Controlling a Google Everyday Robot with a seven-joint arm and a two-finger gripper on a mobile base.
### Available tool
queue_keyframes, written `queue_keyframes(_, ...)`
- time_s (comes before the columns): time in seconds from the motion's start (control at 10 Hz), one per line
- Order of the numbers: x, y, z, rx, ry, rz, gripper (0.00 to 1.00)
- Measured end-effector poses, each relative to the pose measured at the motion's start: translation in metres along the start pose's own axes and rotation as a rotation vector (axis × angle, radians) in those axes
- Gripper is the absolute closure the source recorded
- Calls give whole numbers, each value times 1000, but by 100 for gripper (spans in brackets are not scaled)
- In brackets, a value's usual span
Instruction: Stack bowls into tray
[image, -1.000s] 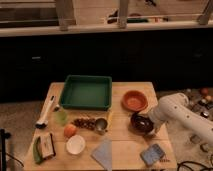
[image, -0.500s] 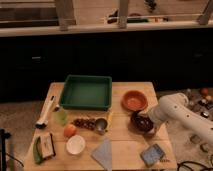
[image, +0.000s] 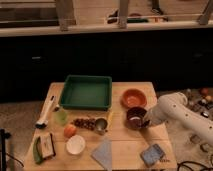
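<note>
The green tray (image: 86, 92) sits at the back left of the wooden table and holds nothing. The orange bowl (image: 133, 98) rests to its right. The dark maroon bowl (image: 135, 116) stands in front of the orange one. My white arm reaches in from the right, and my gripper (image: 146, 121) is at the maroon bowl's right rim.
A small metal cup (image: 101, 124), a cluster of nuts (image: 84, 122), a green cup (image: 61, 116), an orange fruit (image: 70, 130), a white bowl (image: 75, 144), a grey-blue cloth (image: 103, 154), a sponge (image: 153, 154), a brush (image: 46, 111) and a green vegetable (image: 38, 149) lie on the table.
</note>
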Motion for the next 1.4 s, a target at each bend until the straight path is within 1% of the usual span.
queue_keyframes(0.1,-1,-1,0,-5,-3,-3,97)
queue_keyframes(0.2,-1,0,1,-16,-8,-6,100)
queue_keyframes(0.5,-3,2,1,-36,-18,-16,100)
queue_keyframes(0.7,-5,3,-1,-41,-17,-23,100)
queue_keyframes(0.9,-6,5,-7,-55,-5,-28,100)
queue_keyframes(1.1,-6,10,-17,-69,19,-31,100)
queue_keyframes(1.4,-8,17,-38,-58,60,-45,100)
